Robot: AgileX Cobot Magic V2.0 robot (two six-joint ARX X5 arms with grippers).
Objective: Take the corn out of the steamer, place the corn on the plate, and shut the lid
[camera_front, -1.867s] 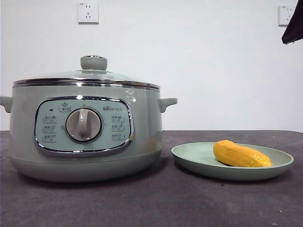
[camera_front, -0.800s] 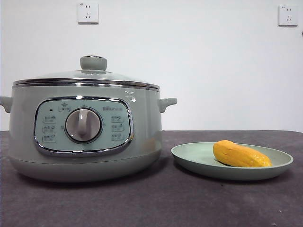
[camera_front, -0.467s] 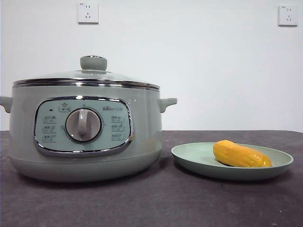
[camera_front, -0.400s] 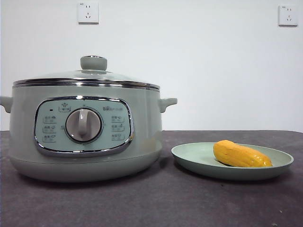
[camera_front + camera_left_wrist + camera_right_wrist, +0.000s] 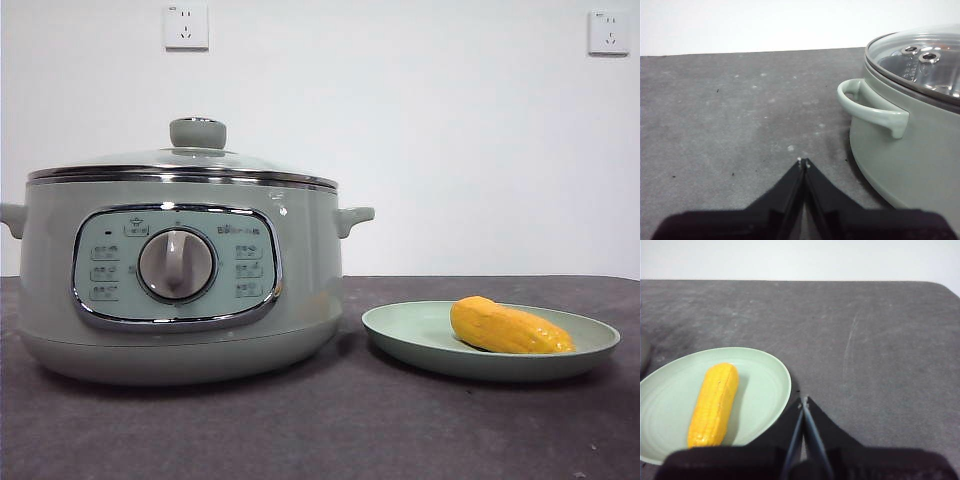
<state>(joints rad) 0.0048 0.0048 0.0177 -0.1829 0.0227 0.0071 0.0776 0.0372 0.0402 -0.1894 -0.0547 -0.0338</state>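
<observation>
One steamer [image 5: 180, 290], one glass lid [image 5: 185, 160] on it, one plate [image 5: 400, 335], one corn cob [image 5: 510, 327], two wall sockets [image 5: 186, 26], two grippers [image 5: 803, 162], one table [image 5: 350, 430].

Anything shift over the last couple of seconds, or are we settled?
Only an arm: the dark tip at the front view's top right corner has withdrawn out of sight. The corn still lies on the plate, and the lid stays on the steamer.

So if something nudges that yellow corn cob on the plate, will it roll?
Probably: the stubby yellow corn cob is rounded and lies loose. The shallow pale-green plate has a low rim that may stop it. It looks stiff.
</observation>
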